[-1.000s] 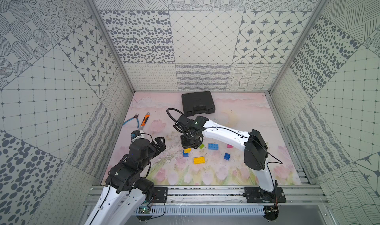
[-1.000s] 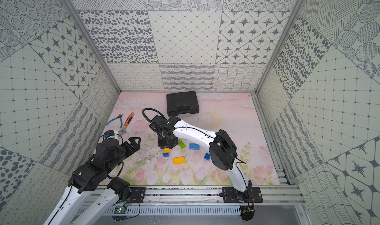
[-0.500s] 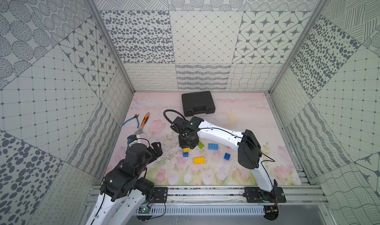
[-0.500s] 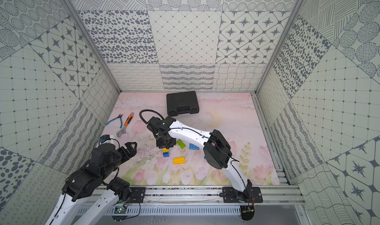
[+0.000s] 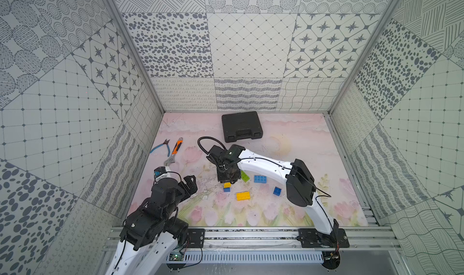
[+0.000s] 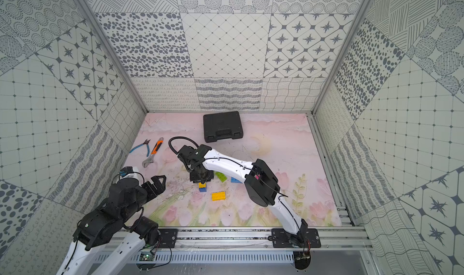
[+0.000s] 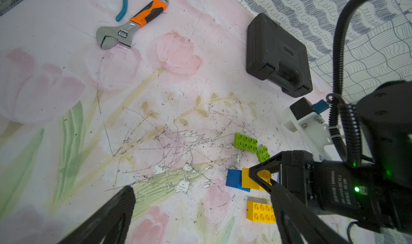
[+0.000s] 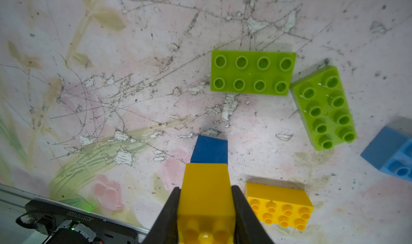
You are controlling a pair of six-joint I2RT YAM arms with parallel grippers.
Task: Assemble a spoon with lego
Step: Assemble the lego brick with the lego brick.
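1. The counter (image 5: 301, 145), a floral mat, carries everything.
2. The right arm (image 5: 266, 164) reaches over the middle. The right fingers (image 8: 169, 216) are clenched on the spoon stem (image 8: 205, 182), a yellow brick joined to a dark blue one. The blue end points down at the counter; I cannot tell whether it touches.
3. The left arm (image 5: 160, 198) hangs near the left edge, with the left fingers (image 7: 111, 214) spread wide and grasping nothing.
4. The case (image 5: 241, 126), the only container, lies shut at the back, so its contents are hidden. Every visible brick lies outside it.
5. The wrench (image 5: 174, 152) and pliers (image 5: 160, 147) lie side by side at the left back.
6. Two green bricks (image 8: 253, 73), both oblong and studs up, sit just beside each other near the stem.
7. The yellow brick (image 8: 278, 206), oblong, lies just beside the stem, toward the front.
8. The light blue brick (image 5: 260, 178), oblong, lies right of the green pair.
9. The dark blue brick (image 5: 277, 191), square, lies right of the yellow one.
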